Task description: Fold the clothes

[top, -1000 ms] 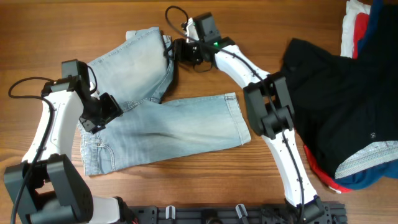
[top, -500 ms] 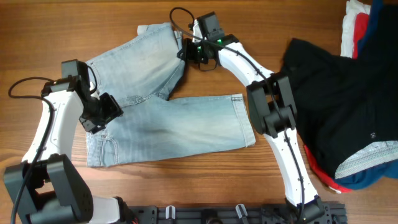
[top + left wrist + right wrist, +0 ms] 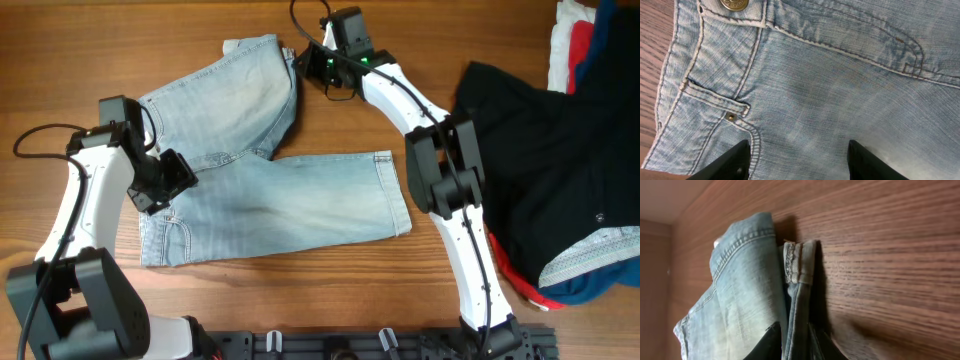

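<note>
We see a robot lab bench: a left arm (image 3: 80, 195) and right arm (image 3: 400, 92) mounted by a black rail (image 3: 400, 345) at a wooden worktop (image 3: 80, 50), with jeans (image 3: 280, 205) and heaped clothes (image 3: 540, 150) on it.

The overhead view is evenly lit; shadows are soft. The jeans (image 3: 830, 85) are rendered sharply; a dark shadow is cast beside their cuff (image 3: 799, 262).

One jeans (image 3: 270, 205) — one black garment (image 3: 550, 160), perhaps three pieces (image 3: 572, 40).
</note>
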